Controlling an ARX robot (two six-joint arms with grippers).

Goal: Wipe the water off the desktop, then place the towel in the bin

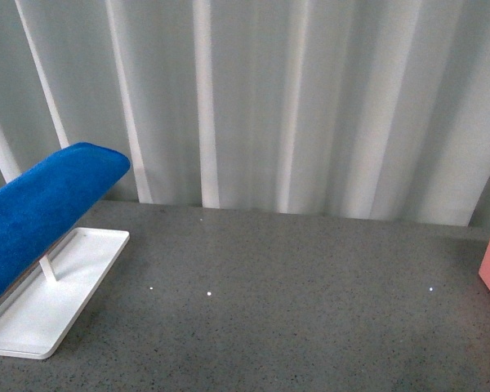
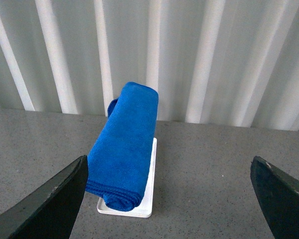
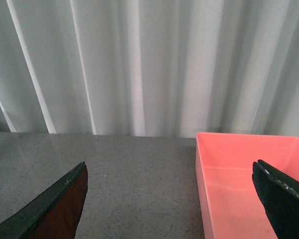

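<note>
L claw (image 2: 168,162), spread wide & empty, faces thick bright-blue terry towel (image 2: 124,144) racked above flat white tray (image 2: 152,172): I'd centre on its near folded end, pinch deep thru all layers; R claw (image 3: 168,167), likewise wide & empty, by pale-pink plastic bin (image 3: 239,164).

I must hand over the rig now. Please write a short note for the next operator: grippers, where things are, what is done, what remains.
Left gripper: open, empty, pointed at the towel.
Right gripper: open, empty, pointed at the bin.
Towel: draped over the rack on the white tray, at the left of the desktop. Bin: at the right, nothing seen inside.
Done: nothing yet. Left: grasp towel, wipe desktop (no water clearly visible), drop towel in bin.
</note>
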